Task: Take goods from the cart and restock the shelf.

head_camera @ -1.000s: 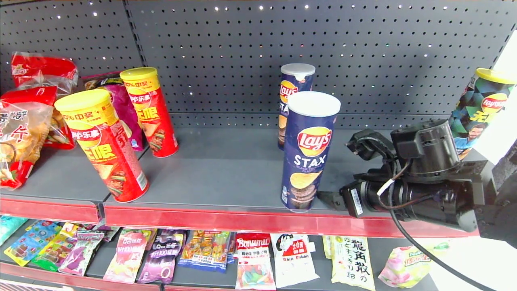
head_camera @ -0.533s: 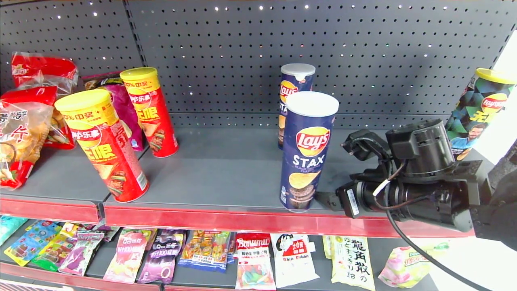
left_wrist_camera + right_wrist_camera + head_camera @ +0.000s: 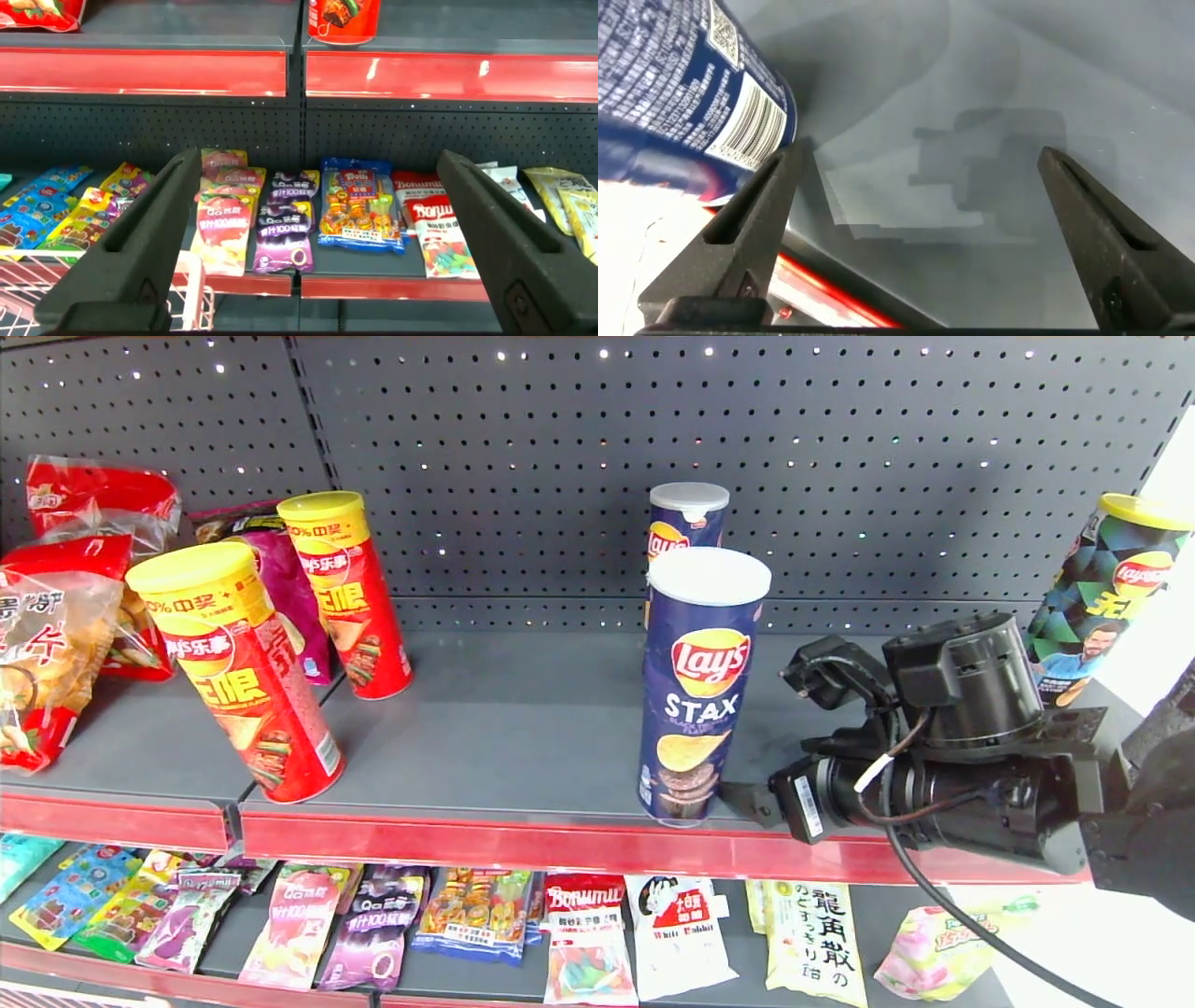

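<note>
The blue chip can (image 3: 702, 691) stands upright at the shelf (image 3: 523, 737) front lip, long axis vertical, lid up; the right gripper (image 3: 923, 154) sits at its 4 o'clock, fingers (image 3: 752, 229) spread, the can outside them, just beside one finger; second blue can (image 3: 686, 513) at 12 o'clock, red cans (image 3: 238, 672) at 9; left gripper (image 3: 318, 159) spread, empty.
</note>
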Available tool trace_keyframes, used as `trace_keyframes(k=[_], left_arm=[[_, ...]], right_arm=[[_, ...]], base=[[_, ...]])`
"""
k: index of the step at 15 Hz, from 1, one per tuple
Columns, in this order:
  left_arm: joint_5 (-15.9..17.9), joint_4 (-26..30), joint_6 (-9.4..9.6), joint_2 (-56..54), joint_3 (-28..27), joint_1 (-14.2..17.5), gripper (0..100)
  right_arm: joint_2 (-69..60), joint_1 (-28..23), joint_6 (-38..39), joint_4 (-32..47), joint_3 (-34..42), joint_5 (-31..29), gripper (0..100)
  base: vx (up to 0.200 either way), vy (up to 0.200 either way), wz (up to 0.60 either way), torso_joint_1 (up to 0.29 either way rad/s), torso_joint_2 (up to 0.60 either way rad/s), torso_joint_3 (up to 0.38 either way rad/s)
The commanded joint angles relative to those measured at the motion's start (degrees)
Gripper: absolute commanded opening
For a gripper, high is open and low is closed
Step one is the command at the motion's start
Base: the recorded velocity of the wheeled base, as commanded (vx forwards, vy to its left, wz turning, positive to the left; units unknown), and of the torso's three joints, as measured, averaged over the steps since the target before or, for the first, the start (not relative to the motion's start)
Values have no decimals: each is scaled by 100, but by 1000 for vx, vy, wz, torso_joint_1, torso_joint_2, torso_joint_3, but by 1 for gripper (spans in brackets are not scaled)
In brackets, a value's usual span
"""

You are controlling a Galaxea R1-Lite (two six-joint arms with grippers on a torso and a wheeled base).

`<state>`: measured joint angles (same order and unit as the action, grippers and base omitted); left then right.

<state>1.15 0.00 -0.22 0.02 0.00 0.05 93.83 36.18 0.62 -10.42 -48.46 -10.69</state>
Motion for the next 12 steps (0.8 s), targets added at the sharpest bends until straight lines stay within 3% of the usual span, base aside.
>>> trace_keyframes(k=[1,12], left_arm=[[0,0,-4,-2,0,4,100],[0,0,-4,-2,0,4,100]], right_arm=[[-23,91,-1,-4,12,-82,100],[4,223,8,-4,-6,-126,100]], base=[[0,0,0,0,0,0],[0,0,0,0,0,0]])
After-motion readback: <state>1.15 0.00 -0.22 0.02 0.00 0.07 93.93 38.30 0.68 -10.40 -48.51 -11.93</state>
